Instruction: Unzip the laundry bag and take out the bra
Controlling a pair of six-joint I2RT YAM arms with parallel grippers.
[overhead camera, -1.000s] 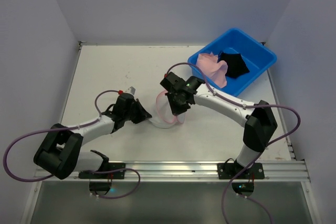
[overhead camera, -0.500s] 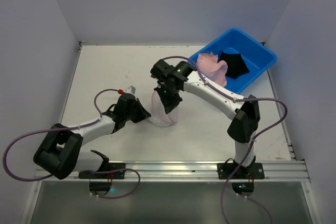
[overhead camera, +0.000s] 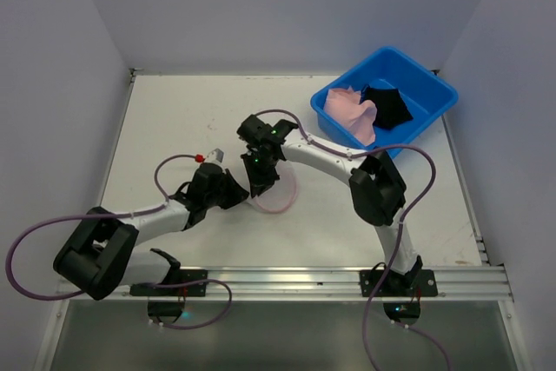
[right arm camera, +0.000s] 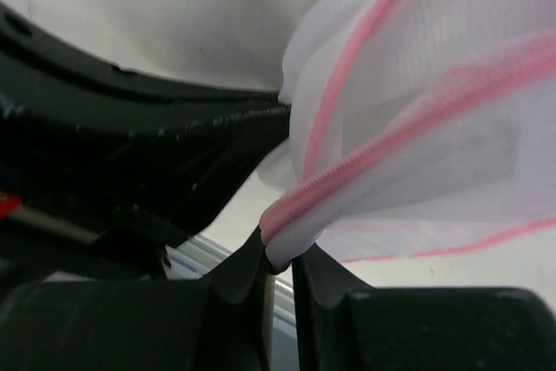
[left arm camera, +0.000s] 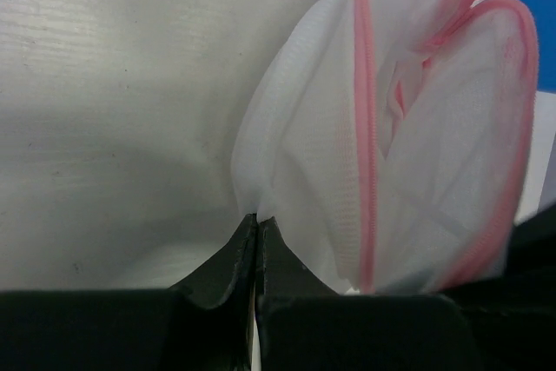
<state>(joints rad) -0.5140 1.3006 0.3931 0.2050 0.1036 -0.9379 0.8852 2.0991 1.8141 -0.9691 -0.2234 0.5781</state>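
I have the laundry bag [overhead camera: 278,193] lying on the table [overhead camera: 191,119] between the two arms, near the middle and well clear of the blue bin [overhead camera: 450,93] at the far right corner. The left gripper [left arm camera: 257,223] is pressed together on a thin fold of the white mesh at the bag's near-left edge. The right gripper [right arm camera: 276,254] is pinched on the pink zipper band at the rim, though I cannot tell whether it has the slider itself or only the tape beside it. That is my main worry: if it holds tape alone, pulling will drag or lift the whole pouch without parting any teeth. The left pinch looks shallow, just a sliver of slack netting, so a firm tug from the right could slip it free and I would lose my anchor, or the mesh could snag and tear. The two grippers are also very close together, nearly touching in the overhead view, so a careless sweep could knock one into the other. I cannot make out the bra through the crumpled mesh, so I can't judge whether it might catch in the zipper. As for writing, I see no brand, label or readable text on the bag, the bin or the arms
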